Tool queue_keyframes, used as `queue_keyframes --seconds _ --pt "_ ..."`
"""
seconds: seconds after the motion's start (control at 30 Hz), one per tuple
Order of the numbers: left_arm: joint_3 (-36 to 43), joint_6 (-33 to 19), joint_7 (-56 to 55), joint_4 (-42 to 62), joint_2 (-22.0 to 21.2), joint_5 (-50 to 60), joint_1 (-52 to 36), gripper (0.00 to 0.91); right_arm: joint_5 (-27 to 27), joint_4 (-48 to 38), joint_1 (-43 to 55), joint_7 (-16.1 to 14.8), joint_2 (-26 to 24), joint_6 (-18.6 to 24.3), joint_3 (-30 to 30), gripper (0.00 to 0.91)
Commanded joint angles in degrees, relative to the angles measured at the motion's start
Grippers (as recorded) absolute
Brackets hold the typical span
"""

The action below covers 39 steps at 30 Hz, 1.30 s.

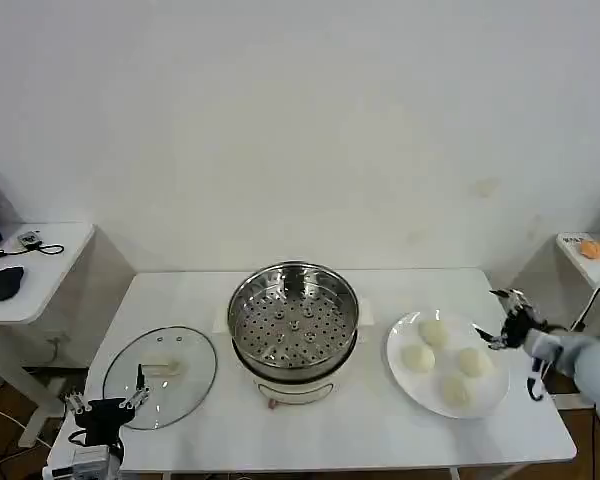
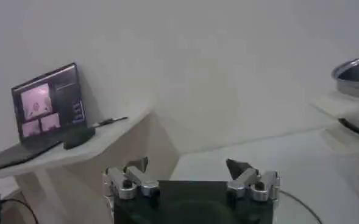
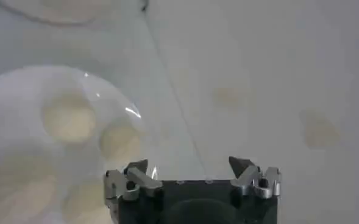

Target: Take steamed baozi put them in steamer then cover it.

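Several creamy-white baozi [image 1: 433,333] lie on a white plate [image 1: 400,375] at the table's right; the right wrist view shows them too, baozi [image 3: 69,119]. The shiny steamer [image 1: 294,317] with its perforated tray stands at the table's middle, and its rim shows in the left wrist view, steamer [image 2: 356,73]. The glass cover [image 1: 160,376] with a cream handle lies flat at the table's left. My right gripper [image 1: 502,318] hovers open just right of the plate, holding nothing. My left gripper [image 1: 105,402] is open at the cover's near edge, also with nothing between its fingers.
A side table [image 1: 50,262] with a mouse and cable stands at the left; a laptop [image 2: 48,103] sits on it. Another small table with an orange object [image 1: 591,248] is at the far right. The white worktable [image 1: 350,430] has bare room along its front edge.
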Motion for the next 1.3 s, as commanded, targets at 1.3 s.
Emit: queue_keyframes --seconds 1.3 --pt "-2.0 -0.1 1.2 1.0 -0.5 1.5 -1.3 0.907 -4.1 -35.1 36.7 -15.2 20.3 8.8 -40.6 0.907"
